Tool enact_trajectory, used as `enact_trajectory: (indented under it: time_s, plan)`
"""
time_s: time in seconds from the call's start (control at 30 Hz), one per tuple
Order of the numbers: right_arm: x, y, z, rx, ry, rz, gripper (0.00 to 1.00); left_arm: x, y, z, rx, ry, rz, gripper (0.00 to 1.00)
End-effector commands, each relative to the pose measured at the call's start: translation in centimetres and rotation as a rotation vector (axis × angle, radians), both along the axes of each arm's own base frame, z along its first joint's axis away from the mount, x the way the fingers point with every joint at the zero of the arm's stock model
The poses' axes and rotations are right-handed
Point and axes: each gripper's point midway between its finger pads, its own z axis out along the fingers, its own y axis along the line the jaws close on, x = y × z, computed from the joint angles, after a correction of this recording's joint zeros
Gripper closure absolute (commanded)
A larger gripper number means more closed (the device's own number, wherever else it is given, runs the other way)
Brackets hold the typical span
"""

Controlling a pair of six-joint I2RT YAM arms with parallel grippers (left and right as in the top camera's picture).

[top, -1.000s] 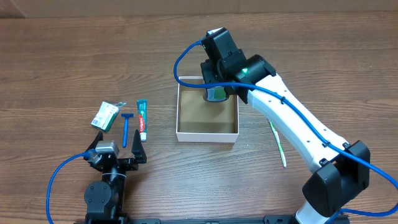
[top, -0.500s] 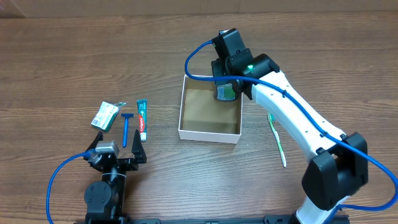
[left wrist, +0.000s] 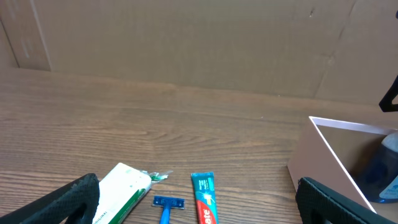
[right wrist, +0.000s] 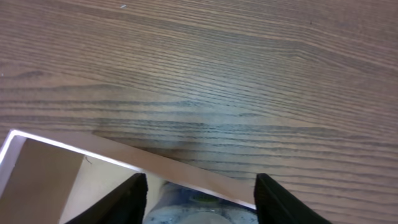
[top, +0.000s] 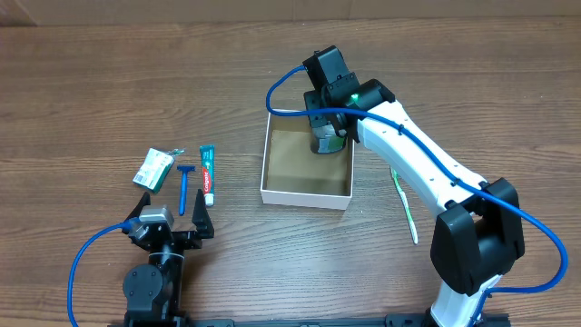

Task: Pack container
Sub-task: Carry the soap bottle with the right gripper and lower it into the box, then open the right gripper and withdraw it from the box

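Right tool [right wrist: 201, 194] straddles a bottle [top: 329, 143] inside the container's [top: 306, 193] 1 o'clock corner, grip unclear; left tool [top: 172, 213] gapes wide at the surface's [top: 109, 91] 7 o'clock.

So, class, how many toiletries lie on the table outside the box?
4: packet, blue razor and toothpaste tube left of the box; toothbrush right of it. The right arm may hide more.

The wood-grain surface [top: 109, 91] carries a square container [top: 304, 194] with white walls about midway across. Well to its left, a green-and-white packet [top: 154, 169], a blue razor [top: 184, 186] and a toothpaste tube [top: 208, 174] lie side by side, slightly apart. A toothbrush [top: 405, 204] lies near the container's right side.
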Motion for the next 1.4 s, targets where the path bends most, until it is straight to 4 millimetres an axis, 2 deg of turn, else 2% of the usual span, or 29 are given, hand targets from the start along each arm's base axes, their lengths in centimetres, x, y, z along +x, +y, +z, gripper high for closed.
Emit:
enact_trajectory:
  time_s: [0.0, 0.13, 0.3, 0.4, 0.47, 0.67, 0.8, 0.97, 1.17, 1.37]
  plan:
    - [0.0, 0.6, 1.0, 0.024, -0.018, 0.012, 0.37, 0.0, 0.0, 0.1, 0.014, -0.008, -0.006, 0.0]
    - [-0.2, 1.2, 2.6, 0.07, -0.031, 0.033, 0.21, 0.0, 0.0, 0.1, 0.014, -0.008, -0.006, 0.0]
    - [-1.1, 0.5, 7.0, 0.094, -0.084, 0.031, 0.13, 0.0, 0.0, 0.1, 0.014, -0.008, -0.006, 0.0]
    - [-2.9, -1.2, 10.4, 0.091, -0.114, -0.001, 0.09, 0.0, 0.0, 0.1, 0.014, -0.008, -0.006, 0.0]
    - [-4.0, -2.2, 11.9, 0.099, -0.121, -0.019, 0.08, 0.0, 0.0, 0.1, 0.014, -0.008, -0.006, 0.0]
    - [-7.6, -6.5, 14.7, 0.088, -0.098, -0.075, 0.04, 0.0, 0.0, 0.1, 0.014, -0.008, -0.006, 0.0]
    - [-9.6, -9.7, 14.9, 0.075, -0.046, -0.156, 0.01, 0.0, 0.0, 0.1, 0.014, -0.008, -0.005, 0.0]
    - [-11.0, -12.7, 13.6, 0.061, 0.016, -0.258, 0.0, 0.0, 0.0, 0.1, 0.014, -0.008, -0.006, 0.0]
    - [-11.5, -14.8, 12.1, 0.053, 0.036, -0.321, 0.0, 0.0, 0.0, 0.1, 0.014, -0.008, -0.005, 0.0]
    - [-12.4, -16.0, 8.3, 0.056, 0.054, -0.368, 0.0, 0.0, 0.0, 0.1, 0.014, -0.008, -0.005, 0.0]
